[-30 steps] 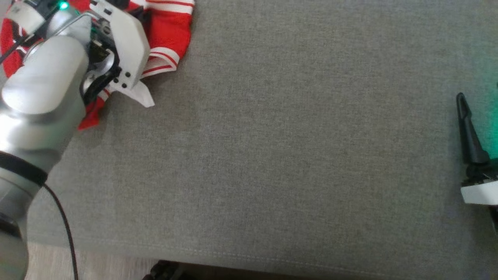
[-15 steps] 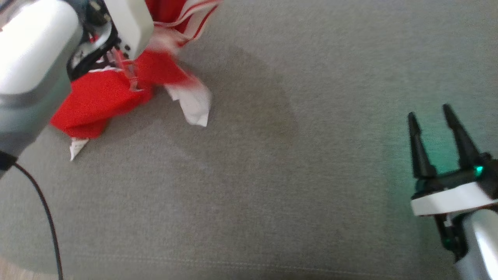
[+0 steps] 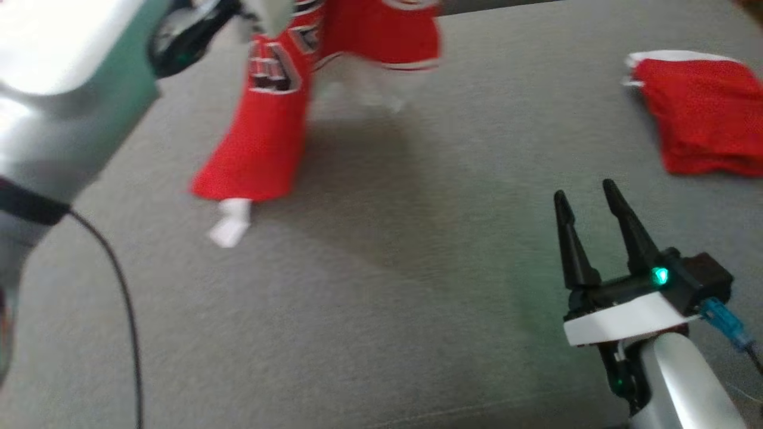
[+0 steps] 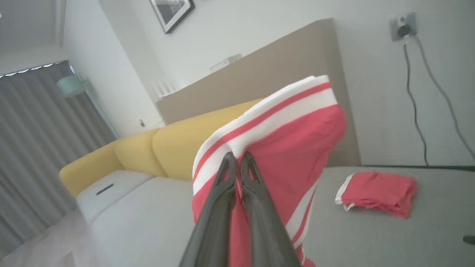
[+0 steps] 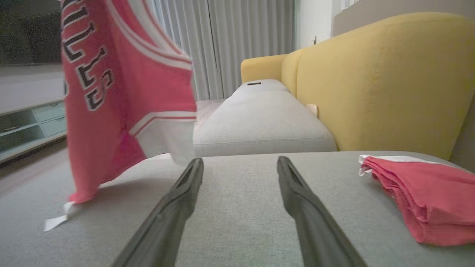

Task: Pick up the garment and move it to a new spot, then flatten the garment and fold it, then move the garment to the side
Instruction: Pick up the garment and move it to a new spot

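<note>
Left pincer clamped the red jersey, hanging lengthwise, hem toward seven o'clock; right pincer gaped empty at four.

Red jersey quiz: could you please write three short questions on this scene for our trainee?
1. True or false: the right gripper holds the red jersey.
2. Which gripper pinches the jersey's striped edge? A) left gripper B) right gripper
3. Fill in: the folded red garment lies nearer the ____ gripper.
Key: 1 false; 2 A; 3 right.
</note>
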Controlling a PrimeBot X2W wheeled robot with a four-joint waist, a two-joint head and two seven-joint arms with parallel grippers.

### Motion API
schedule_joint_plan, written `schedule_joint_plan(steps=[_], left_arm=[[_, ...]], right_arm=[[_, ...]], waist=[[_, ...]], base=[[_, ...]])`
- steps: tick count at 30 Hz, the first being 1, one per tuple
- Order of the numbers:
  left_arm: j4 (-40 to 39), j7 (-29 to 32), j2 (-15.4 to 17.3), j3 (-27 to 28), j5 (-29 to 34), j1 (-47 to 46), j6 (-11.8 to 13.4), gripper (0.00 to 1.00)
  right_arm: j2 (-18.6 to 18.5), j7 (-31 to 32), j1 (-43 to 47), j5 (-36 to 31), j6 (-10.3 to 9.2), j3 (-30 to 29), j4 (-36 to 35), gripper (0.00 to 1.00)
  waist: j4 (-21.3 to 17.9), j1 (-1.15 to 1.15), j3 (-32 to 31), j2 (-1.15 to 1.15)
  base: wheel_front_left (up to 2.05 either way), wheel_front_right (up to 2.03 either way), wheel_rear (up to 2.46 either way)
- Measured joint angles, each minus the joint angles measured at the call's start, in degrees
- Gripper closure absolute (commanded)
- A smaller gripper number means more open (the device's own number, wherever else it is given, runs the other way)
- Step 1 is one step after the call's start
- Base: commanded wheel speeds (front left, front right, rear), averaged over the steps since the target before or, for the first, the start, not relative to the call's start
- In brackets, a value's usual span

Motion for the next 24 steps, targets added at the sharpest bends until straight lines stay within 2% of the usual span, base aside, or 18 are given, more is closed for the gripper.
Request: schedule_joint_plan(steps=[3, 4, 5, 9, 12, 16, 18, 22, 23, 24], left_arm=[[1.5, -0.8, -3.3, -0.2, -0.3, -0.3, 0.0, 1.0], [1.5, -0.8, -3.3, -0.2, -0.3, -0.3, 0.0, 1.0], [3.0, -1.0, -5.1, -0.4, -1.0, 0.2, 0.0, 1.0], [5.6, -1.5, -7.1, -1.3, -2.1, 3.2, 0.0, 1.0], [9.1, -3.2, -9.3, -2.4, -4.1, 12.9, 0.1, 1.0], [11.4, -4.4, -10.1, -2.5, -5.2, 25.4, 0.4, 1.0], [11.5, -4.4, -10.5, -0.6, -4.3, 31.4, 1.8, 1.0], [9.4, -4.4, -11.2, 10.3, 1.2, 40.4, 5.7, 0.99], [8.6, -4.5, -11.4, 13.0, 3.3, 42.2, 6.3, 0.05], [7.9, -4.5, -11.6, 15.2, 5.5, 43.8, 6.9, 0.0]], right_arm=[[0.5, 0.0, 0.0, 0.0, -0.01, 0.5, -0.3, 0.0], [0.5, 0.0, 0.0, 0.0, -0.01, 0.5, -0.3, 0.0], [0.5, 0.0, 0.0, 0.0, 0.0, 0.6, -0.4, 0.0], [0.6, 0.0, 0.0, 0.0, -0.01, 1.0, -0.5, 0.0], [0.6, 0.0, 0.9, 0.0, -0.01, 1.3, -0.8, 0.0], [0.6, 0.0, 2.4, 0.0, -0.01, 1.7, -0.7, 0.0], [0.6, 0.0, 2.5, 0.0, -0.01, 1.5, -0.7, 0.0], [0.5, 0.0, 2.8, 0.0, -0.01, 1.4, -0.4, 0.0], [0.5, 0.0, 3.1, 0.0, -0.01, 1.4, -0.3, 0.0], [0.4, 0.0, 3.6, 0.0, -0.01, 1.5, 0.0, 0.0]], waist=[[-3.3, 0.0, -1.2, 0.0], [-3.3, 0.0, -1.2, 0.0], [-5.3, 0.0, -1.8, 0.0], [-7.6, 0.0, -2.3, 0.0], [-8.8, 0.0, -2.0, 0.0], [-8.1, 0.0, -1.3, 0.0], [-7.5, 0.0, -0.8, 0.0], [-5.7, 0.0, -0.3, 0.0], [-5.2, 0.0, -0.4, 0.0], [-4.8, 0.0, -0.5, 0.0]], base=[[0.0, 0.0, 0.0], [0.0, 0.0, 0.0], [0.0, 0.0, 0.0], [0.0, 0.0, 0.0], [0.0, 0.0, 0.0], [0.0, 0.0, 0.0], [0.0, 0.0, 0.0], [0.0, 0.0, 0.0], [0.0, 0.0, 0.0], [0.0, 0.0, 0.0]])
